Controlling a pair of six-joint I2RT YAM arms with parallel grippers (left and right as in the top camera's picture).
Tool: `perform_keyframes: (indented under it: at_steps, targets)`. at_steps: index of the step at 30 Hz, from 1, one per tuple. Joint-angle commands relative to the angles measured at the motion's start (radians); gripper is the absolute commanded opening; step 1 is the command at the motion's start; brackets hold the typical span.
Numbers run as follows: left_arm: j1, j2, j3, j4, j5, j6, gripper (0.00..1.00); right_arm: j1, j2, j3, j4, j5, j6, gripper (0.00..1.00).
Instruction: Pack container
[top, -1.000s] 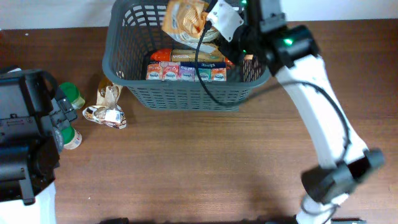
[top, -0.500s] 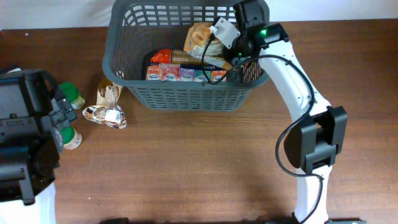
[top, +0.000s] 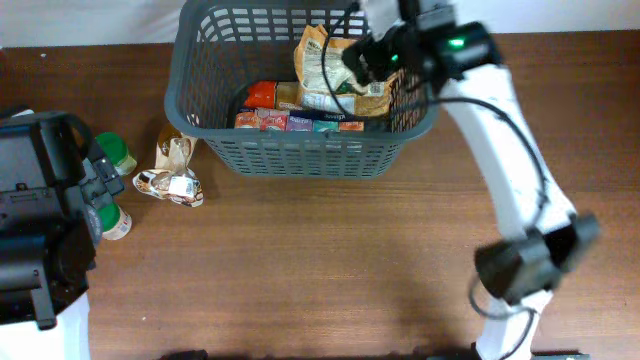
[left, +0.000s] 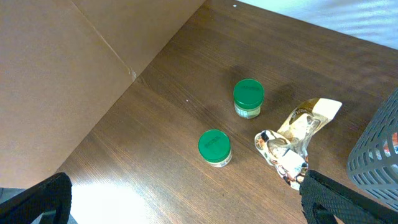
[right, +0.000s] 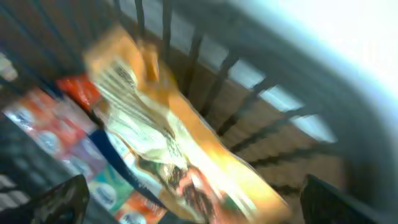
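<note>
The right end effector (top: 373, 56) hangs open over the snack bag (top: 322, 62) in the container (top: 300, 155), release apparently done; next, the open left end effector (left: 193, 200) should fetch a green-lidded jar (left: 248, 97) at frame left.

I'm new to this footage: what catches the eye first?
The big grey basket at the top of the overhead view, an orange snack bag lying on colourful cartons inside. Left of it on the wooden table sit two green-lidded jars and a crumpled wrapper.
</note>
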Motion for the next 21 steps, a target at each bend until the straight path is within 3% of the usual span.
perform_keyframes:
  at_steps: [1, 5, 9, 11, 15, 18, 21]
  targets:
    - [0.005, 0.000, 0.002, -0.001, 0.007, -0.017, 0.99, -0.004, -0.218, 0.098, -0.061, 0.124, 0.060, 0.99]
    - [0.005, 0.000, 0.002, -0.001, 0.007, -0.017, 0.99, -0.004, -0.365, 0.109, -0.146, 0.348, 0.060, 0.99]
    - [0.005, 0.000, 0.002, -0.001, 0.007, -0.017, 0.99, -0.005, -0.483, 0.109, -0.233, 0.451, 0.066, 0.99]
    - [0.005, 0.000, 0.002, 0.000, 0.007, -0.017, 0.99, -0.014, -0.530, 0.109, -0.289, 0.494, 0.156, 0.99]
    - [0.005, 0.000, 0.002, 0.000, 0.007, -0.017, 0.99, -0.100, -0.591, 0.109, -0.443, 0.490, 0.352, 0.99]
    - [0.005, 0.000, 0.002, 0.074, 0.008, -0.018, 0.99, -0.193, -0.602, 0.109, -0.571, 0.427, 0.398, 0.99]
    - [0.002, 0.000, 0.002, 0.142, 0.162, -0.018, 0.99, -0.282, -0.594, 0.109, -0.674, 0.338, 0.397, 0.99]
